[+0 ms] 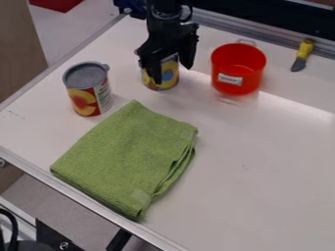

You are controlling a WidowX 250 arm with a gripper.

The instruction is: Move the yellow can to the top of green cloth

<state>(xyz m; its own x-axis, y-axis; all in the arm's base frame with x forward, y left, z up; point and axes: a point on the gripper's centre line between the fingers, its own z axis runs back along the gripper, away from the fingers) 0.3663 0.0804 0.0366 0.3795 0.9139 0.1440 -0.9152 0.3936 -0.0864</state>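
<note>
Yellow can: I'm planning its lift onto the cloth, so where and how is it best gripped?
Probably by its round side wall, coming straight down from above with the jaws on opposite sides. The yellow can stands upright, so its wall offers a vertical surface to squeeze, and the gap to the red pot should leave room for a jaw.

Black arm [165, 30], looped cable [189, 13], angular hand [173, 74]

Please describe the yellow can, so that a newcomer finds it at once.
Start from the green cloth and look past its far corner, toward the black tool. The yellow can stands right at this tool, between a larger can and a red pot. Unlike the larger can, with its red-and-yellow label, it has a blue patch on yellow.
</note>
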